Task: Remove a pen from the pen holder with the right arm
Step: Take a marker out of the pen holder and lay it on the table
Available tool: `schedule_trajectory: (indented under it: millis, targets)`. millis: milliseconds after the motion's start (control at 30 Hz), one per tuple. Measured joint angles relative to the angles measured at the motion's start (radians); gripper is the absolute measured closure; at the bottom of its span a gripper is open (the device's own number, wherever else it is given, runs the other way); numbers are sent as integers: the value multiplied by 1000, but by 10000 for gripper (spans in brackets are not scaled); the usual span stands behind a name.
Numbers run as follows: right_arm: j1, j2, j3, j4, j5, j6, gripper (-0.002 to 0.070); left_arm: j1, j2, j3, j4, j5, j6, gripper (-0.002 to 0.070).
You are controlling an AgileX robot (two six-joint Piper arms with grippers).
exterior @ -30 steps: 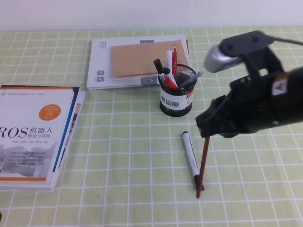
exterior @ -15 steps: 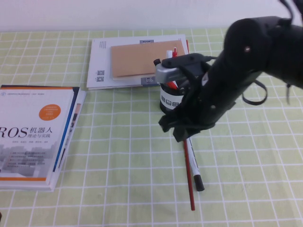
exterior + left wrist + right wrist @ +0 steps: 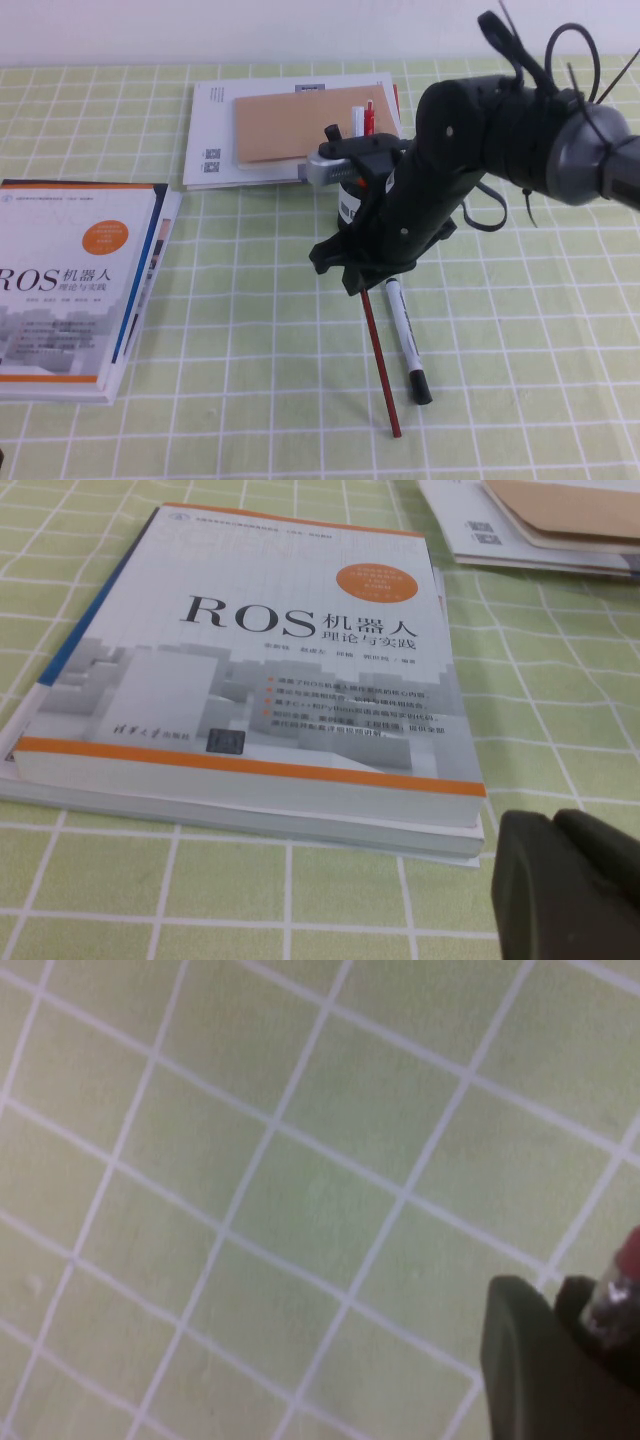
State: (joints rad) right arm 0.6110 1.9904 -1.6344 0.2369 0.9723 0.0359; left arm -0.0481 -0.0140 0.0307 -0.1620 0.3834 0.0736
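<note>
My right gripper [image 3: 352, 279] is shut on a thin red pen [image 3: 381, 368], which slants down from the jaws with its far end close to the green checked cloth. The arm hangs over the table's middle and hides most of the black mesh pen holder [image 3: 346, 208]. Several pens [image 3: 358, 119] stick up behind it. A white marker with a black cap [image 3: 404, 333] lies on the cloth beside the red pen. In the right wrist view, the dark fingers [image 3: 535, 1360] pinch the red pen [image 3: 622, 1272]. My left gripper [image 3: 572, 890] rests low near the ROS book, fingers together and holding nothing.
A large ROS textbook [image 3: 75, 290] lies at the left, also seen in the left wrist view [image 3: 290, 680]. At the back, a white book with a brown notebook [image 3: 290, 125] on it lies beside the holder. Open cloth lies at the front and right.
The right arm has swung left from the table's right side to in front of the pen holder, carrying the red pen with it. The marker has not moved.
</note>
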Motion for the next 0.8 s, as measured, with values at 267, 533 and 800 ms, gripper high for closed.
schedule_trajectory:
  millis: [267,533,800]
  targets:
    - [0,39,0,2,-67,3,670,0,0,0,0,0,0,683]
    - [-13,65,0,-16,-121,5,670,0,0,0,0,0,0,683]
    - [-13,67,0,-28,-136,20,670,0,0,0,0,0,0,683]
